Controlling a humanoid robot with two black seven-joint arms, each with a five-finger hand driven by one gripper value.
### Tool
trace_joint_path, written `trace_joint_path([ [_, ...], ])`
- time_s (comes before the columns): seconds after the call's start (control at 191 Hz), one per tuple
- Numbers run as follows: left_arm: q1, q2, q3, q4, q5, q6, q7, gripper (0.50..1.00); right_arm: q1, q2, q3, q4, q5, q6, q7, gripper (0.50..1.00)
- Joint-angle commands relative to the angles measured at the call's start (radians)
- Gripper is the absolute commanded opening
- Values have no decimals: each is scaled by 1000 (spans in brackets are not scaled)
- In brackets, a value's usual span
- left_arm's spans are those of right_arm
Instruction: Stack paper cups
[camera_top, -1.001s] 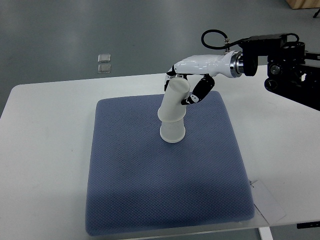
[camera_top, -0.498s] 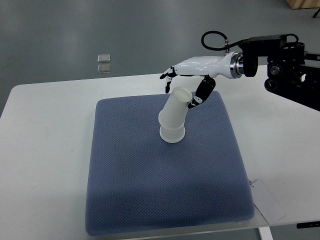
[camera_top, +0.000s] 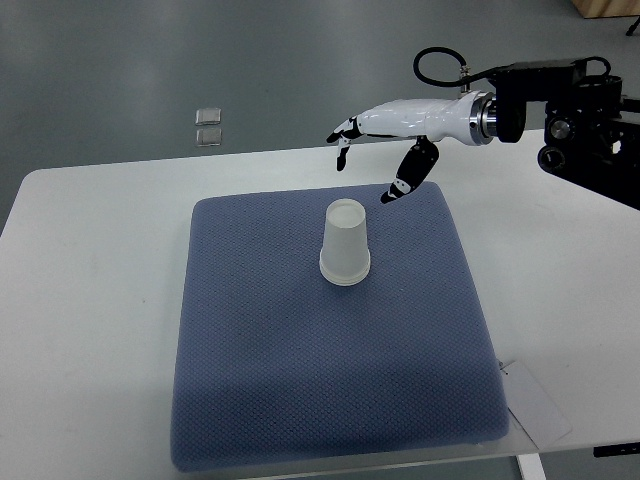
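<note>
The cups (camera_top: 345, 247) stand upturned and nested as one stack on the blue mat (camera_top: 300, 380), a little toward 12 o'clock from the mat's middle. The right hand (camera_top: 372, 160) hangs at about 1 o'clock from the stack, clear of it, fingers (camera_top: 342, 135) spread and thumb pointing down, grasping nothing. The mat lies on the white worktop (camera_top: 90, 300). A paper slip (camera_top: 535, 405) lies at the mat's 4 o'clock corner.
</note>
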Motion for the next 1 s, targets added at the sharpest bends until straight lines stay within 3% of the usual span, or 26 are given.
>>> trace_joint_path([
  [0.0,0,0,0,0,0,0,0,1000,-51,-8,71,-78,135,7,-7,907],
  [0.152,0,0,0,0,0,0,0,1000,-122,-14,123,-183,419,-16,-84,903],
  [0.272,0,0,0,0,0,0,0,1000,-197,0,143,-256,662,-111,-130,903],
  [0.325,0,0,0,0,0,0,0,1000,-197,0,143,-256,662,-111,-130,903],
  [0.33,0,0,0,0,0,0,0,1000,-214,12,155,-268,751,-152,-146,903],
  [0.34,0,0,0,0,0,0,0,1000,-217,14,157,-270,770,-161,-149,903],
  [0.482,0,0,0,0,0,0,0,1000,-263,49,187,-273,958,-226,-194,903],
  [0.676,0,0,0,0,0,0,0,1000,-312,113,272,-278,1019,-304,-211,903],
  [0.995,0,0,0,0,0,0,0,1000,-409,245,419,-364,1018,-310,-209,907],
])
